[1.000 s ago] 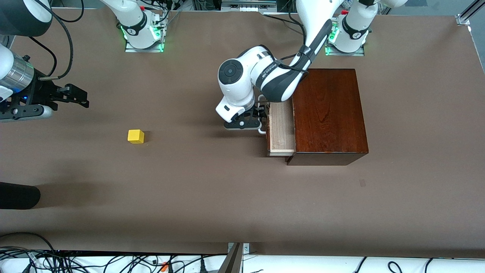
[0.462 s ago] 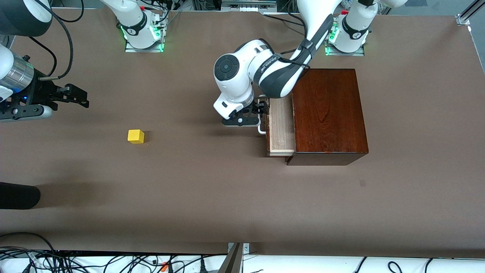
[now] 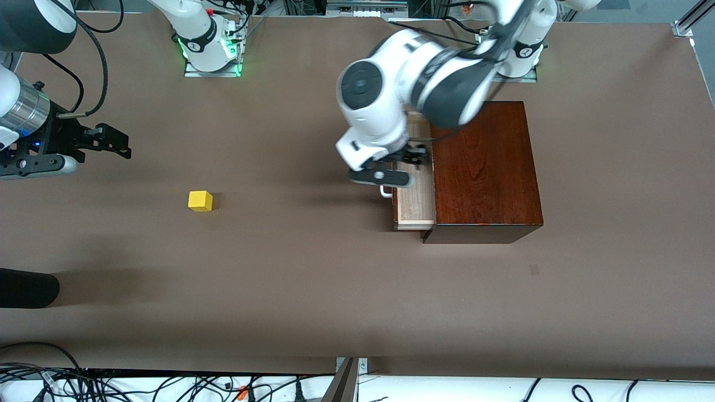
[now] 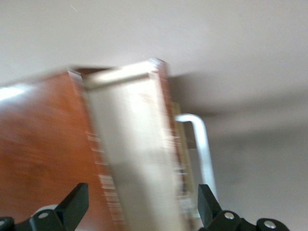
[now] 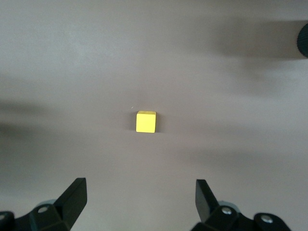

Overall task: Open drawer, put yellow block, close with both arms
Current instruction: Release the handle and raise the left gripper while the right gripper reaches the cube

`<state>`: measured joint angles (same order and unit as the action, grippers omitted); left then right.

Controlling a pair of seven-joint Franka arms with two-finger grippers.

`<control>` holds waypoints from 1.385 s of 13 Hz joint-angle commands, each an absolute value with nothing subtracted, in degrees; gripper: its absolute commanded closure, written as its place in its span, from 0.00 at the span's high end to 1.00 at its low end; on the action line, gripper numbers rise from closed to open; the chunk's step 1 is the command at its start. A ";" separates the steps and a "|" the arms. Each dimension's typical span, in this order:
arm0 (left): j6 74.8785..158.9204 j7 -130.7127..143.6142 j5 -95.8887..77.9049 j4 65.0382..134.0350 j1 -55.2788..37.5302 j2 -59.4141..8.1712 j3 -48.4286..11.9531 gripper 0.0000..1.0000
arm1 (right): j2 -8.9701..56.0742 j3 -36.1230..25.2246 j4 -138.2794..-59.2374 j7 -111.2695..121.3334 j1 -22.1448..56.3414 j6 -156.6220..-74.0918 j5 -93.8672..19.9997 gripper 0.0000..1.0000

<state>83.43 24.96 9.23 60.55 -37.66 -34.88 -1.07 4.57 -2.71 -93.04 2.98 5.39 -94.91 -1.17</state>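
The drawer (image 3: 416,204) stands partly pulled out of the dark reddish-brown box (image 3: 486,167), its white handle (image 3: 385,192) facing the right arm's end of the table. My left gripper (image 3: 414,156) is open and empty, raised over the drawer. In the left wrist view its fingers (image 4: 74,204) spread wide over the pale tray (image 4: 130,144), with the handle (image 4: 199,139) and box (image 4: 43,144) alongside. The yellow block (image 3: 200,200) sits on the table, well apart from the drawer. My right gripper (image 3: 114,142) waits open above the table; its wrist view shows the block (image 5: 146,121) ahead of the gripper (image 5: 139,190).
A black rounded object (image 3: 25,287) pokes in at the right arm's end of the table, nearer to the front camera than the block. Cables (image 3: 111,385) run along the near table edge. The arm bases stand along the far edge.
My left gripper has let go of the handle, risen and swung over the drawer toward the box. The drawer has stayed partly open. The right arm and the block have not moved.
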 commanded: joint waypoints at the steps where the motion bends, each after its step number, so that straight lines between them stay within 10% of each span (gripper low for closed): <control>1: 81.39 12.44 12.65 61.44 -32.37 -28.58 -1.41 1.00 | 4.83 -2.29 -91.85 2.46 4.92 -94.13 -0.88 1.00; 7: 77.78 -8.16 6.45 64.67 -16.37 -21.45 -1.76 1.00 | 8.77 -1.76 -90.44 3.69 5.54 -96.15 -0.44 1.00; 12: 93.84 -6.42 0.09 89.95 -10.73 -7.23 -0.97 1.00 | 15.36 -1.67 -91.23 3.43 6.68 -96.23 -0.53 1.00; 18: 110.47 2.72 -0.88 105.54 -8.62 2.53 0.35 1.00 | 16.61 -1.58 -110.70 2.64 6.86 -122.47 -1.23 1.00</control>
<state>106.56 0.35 0.50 98.14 -10.05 -3.05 0.35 18.39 -1.63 -102.93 3.08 6.74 -114.60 -1.18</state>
